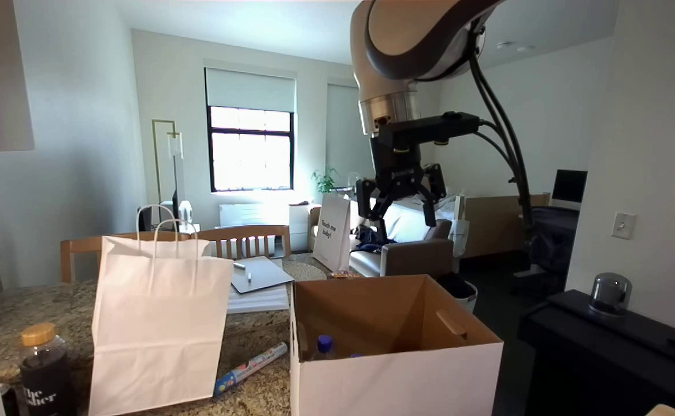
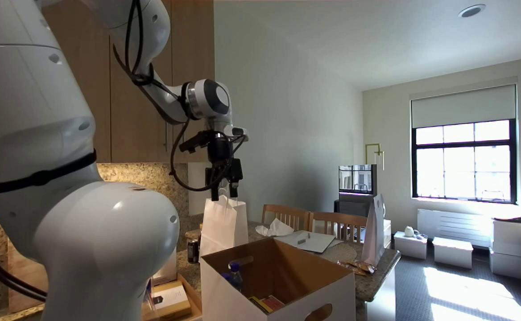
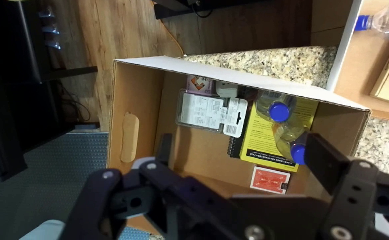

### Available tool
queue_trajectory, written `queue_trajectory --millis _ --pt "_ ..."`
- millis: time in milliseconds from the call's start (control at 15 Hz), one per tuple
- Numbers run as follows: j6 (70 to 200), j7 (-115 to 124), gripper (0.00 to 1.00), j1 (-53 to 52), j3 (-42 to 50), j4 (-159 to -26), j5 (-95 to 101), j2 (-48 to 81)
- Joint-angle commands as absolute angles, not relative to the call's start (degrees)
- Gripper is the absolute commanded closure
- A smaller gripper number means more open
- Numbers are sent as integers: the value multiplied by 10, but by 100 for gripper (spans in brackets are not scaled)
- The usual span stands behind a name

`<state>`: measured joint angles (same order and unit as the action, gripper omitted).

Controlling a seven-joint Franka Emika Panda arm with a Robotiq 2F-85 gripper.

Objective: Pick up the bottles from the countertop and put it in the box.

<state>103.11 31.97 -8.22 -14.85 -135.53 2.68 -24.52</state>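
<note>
You are pointing the black gripper [image 1: 405, 230] down over the rectangular brown-and-white cardboard box [image 1: 395, 384]; clear blue-capped plastic bottles [image 3: 278, 111] are resting inside, below the parted fingers [image 3: 324, 163].

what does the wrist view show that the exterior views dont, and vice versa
Only the wrist view: a clear rectangular plastic package with a white label, lying in the white-sided tan cardboard box. Only the exterior views: the black-framed window and brown wooden slat-backed chairs. All share: that box, transparent bottles with blue caps inside it, and the open black pincer.
</note>
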Motion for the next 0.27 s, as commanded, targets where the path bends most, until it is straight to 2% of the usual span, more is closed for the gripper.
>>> queue_trajectory --millis 0,200 --pt "1030 317 0 -76 -154 -1355 28 -248" --pt "1030 317 0 -76 -154 -1356 29 -251"
